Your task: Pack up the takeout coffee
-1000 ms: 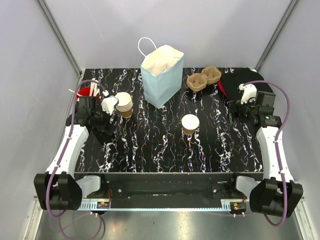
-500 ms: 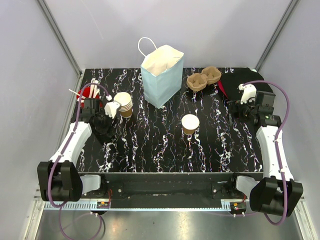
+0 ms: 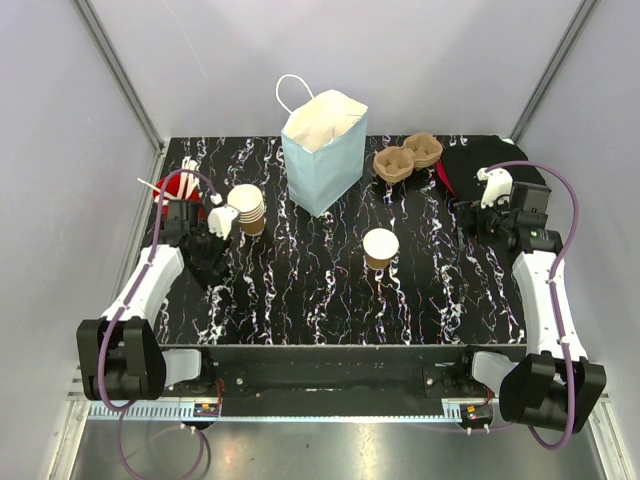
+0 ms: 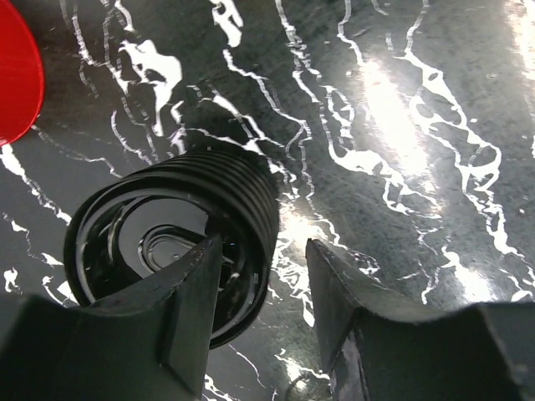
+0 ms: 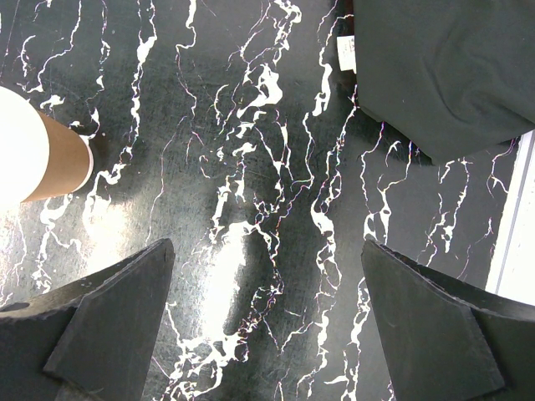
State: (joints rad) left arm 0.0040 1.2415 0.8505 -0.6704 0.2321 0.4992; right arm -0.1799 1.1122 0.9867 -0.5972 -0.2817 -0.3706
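The takeout coffee cup, tan with a pale inside and no lid on it, stands upright mid-table; its side shows at the left edge of the right wrist view. A stack of round black lids stands upright at the table's left. My left gripper straddles the stack's rim, with one finger inside it and the other outside. A gap still shows at the outer finger. In the top view that gripper covers the lids. My right gripper hangs wide open over bare table at the right.
A stack of nested tan cups stands just beyond the left gripper. The pale blue paper bag stands open at the back centre, with the pulp carrier to its right. A black cloth lies back right, a red holder back left.
The left jaws have narrowed around the lid stack's rim, and the left wrist has shifted slightly nearer and lower. The right arm has not moved.
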